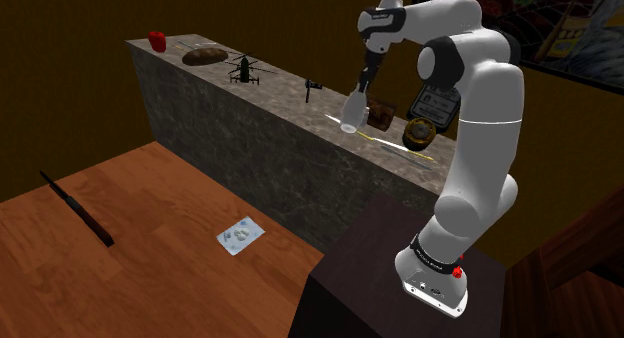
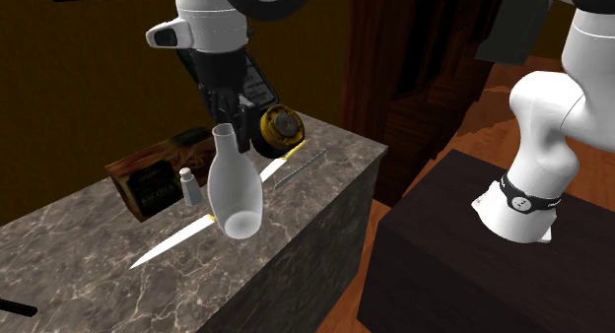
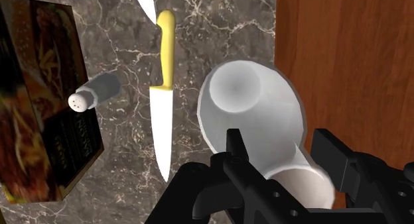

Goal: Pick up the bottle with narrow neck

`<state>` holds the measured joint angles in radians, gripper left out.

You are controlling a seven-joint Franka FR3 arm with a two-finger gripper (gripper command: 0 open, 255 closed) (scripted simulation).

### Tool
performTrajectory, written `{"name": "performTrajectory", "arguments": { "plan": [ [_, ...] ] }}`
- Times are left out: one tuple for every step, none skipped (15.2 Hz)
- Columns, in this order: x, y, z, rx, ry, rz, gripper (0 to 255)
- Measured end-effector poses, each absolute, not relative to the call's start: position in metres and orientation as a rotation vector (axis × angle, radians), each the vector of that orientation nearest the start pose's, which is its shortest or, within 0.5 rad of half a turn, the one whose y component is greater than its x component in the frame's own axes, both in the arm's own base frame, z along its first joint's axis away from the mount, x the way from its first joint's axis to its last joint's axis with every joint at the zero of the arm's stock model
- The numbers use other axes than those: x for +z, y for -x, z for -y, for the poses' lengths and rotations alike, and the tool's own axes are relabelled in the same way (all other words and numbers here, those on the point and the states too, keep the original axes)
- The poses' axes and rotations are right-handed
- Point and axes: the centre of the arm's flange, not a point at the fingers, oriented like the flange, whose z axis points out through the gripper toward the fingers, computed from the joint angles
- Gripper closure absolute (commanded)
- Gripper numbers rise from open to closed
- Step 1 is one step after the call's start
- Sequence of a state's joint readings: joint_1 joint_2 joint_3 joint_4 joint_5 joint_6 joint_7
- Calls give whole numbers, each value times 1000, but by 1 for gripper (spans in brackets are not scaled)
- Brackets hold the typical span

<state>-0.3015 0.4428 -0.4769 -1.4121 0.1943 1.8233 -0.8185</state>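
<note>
- The tool (image 2: 227,126) is clamped on the neck of the white bottle (image 2: 235,188). In the wrist view the black fingers (image 3: 233,146) cover much of that neck, and its rim is partly hidden behind them.
- The bottle hangs upright over the top of the marble desk (image 2: 79,272), near the end closest to the stand (image 1: 380,276). It looks clear of the surface, though the gap beneath it is hard to judge.
- The bottle is plain matte white with no label. A short, narrow, straight neck widens into a rounded, bulging body.
- A knife (image 3: 161,116) with a yellow handle and a white blade lies on the desk behind it. In the second exterior view the bottle hides the middle of the knife.
- A small grey shaker (image 3: 93,93) stands beside the knife. Past it lies a brown printed box (image 3: 40,103), cut off by the frame in the wrist view, with unreadable print.
- A round yellow-and-black object (image 2: 281,124) sits near the same end of the desk, partly hidden by the tool. I cannot tell what it is.
- At the desk's far end are a small red object (image 1: 156,40), a brown lump (image 1: 204,55) and a dark helicopter-like model (image 1: 243,70), all hard to make out.
</note>
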Motion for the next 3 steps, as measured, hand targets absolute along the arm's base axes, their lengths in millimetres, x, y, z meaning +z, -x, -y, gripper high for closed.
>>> {"name": "performTrajectory", "arguments": {
  "plan": [
    [476,-533,427,-9,3160,54,255],
    [481,-533,426,-9,3160,54,255],
    [485,-533,426,-9,3160,54,255]
  ]
}}
